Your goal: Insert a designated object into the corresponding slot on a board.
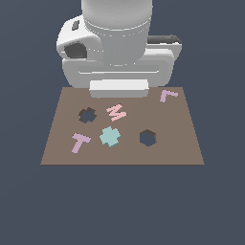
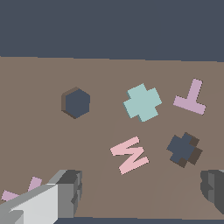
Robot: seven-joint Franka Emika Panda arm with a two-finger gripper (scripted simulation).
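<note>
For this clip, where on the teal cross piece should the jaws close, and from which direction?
Probably from straight above: the teal cross piece lies flat on the board, apart from the pink M and lilac T. Close across two opposite arm ends, whose flat parallel faces suit the pads. The gripper looks open.

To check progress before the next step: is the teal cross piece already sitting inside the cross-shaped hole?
No, the teal cross piece lies flat on the brown board, apart from the empty cross-shaped hole.

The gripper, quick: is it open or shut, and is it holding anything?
Gripper: open and empty, its fingers spread wide above the board; the teal cross piece lies on the board, ungrasped.
</note>
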